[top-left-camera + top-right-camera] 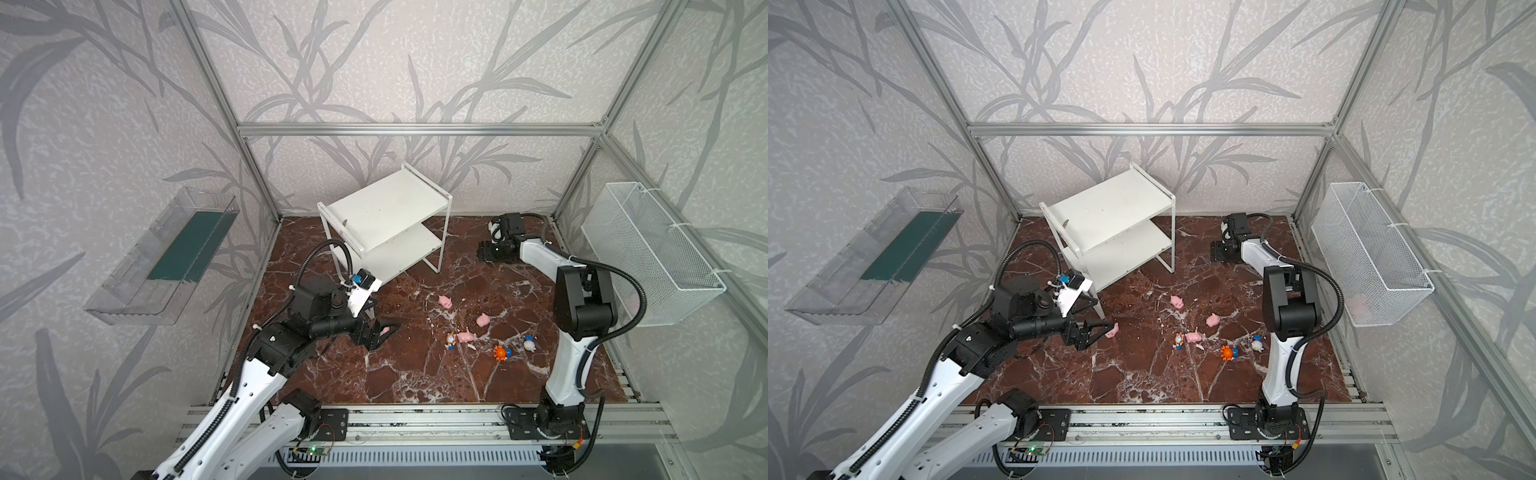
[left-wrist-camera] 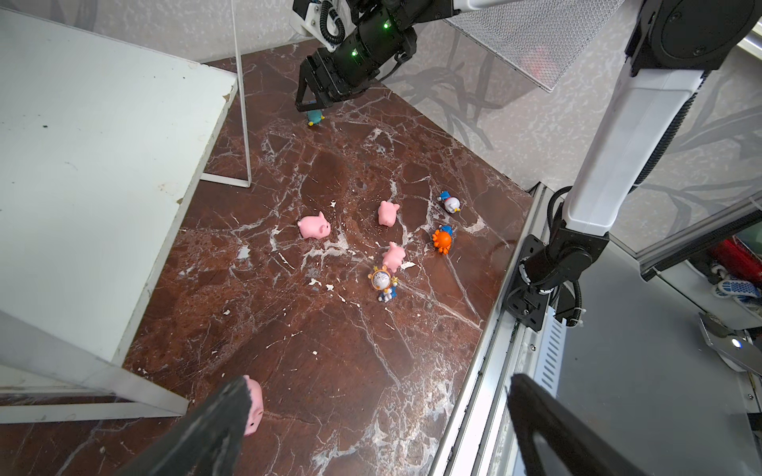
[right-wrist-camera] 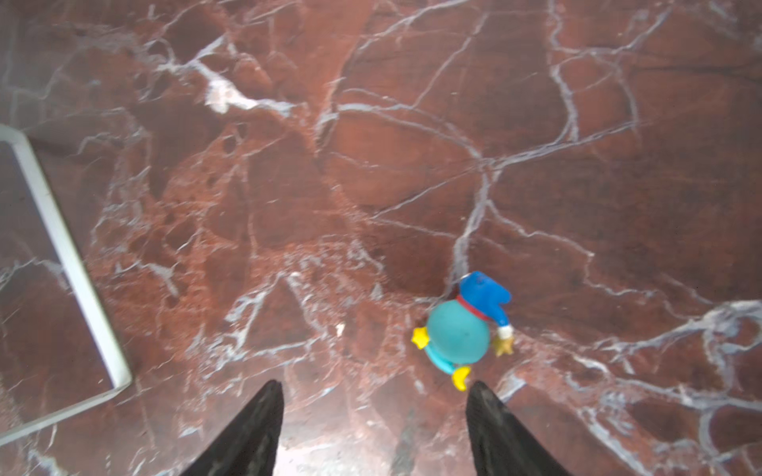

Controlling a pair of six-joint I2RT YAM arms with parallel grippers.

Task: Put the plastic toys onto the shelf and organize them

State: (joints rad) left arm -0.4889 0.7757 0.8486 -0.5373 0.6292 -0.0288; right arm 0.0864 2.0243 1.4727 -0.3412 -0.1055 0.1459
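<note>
Left claw (image 2: 381, 381): spread to its widest, gripping nothing; a small rounded pink plastic pig (image 2: 252, 406) lies on the table well below it.
Right claw (image 3: 375, 395): jaws partly apart and empty, poised over a teal-and-blue plastic cartoon figurine (image 3: 457, 334) on the red marble table (image 3: 371, 165).
Shelf (image 1: 386, 208): white two-tier rack on thin tube legs; both boards bare of toys.
Other toys (image 1: 483, 320): pigs and figurines scattered mid-table, apart from the shelf.
Technique: the figurine sits off toward one finger; centring the right claw before closing on the round body seems wise.
Unclear: in both top views the teal figurine is hidden.
</note>
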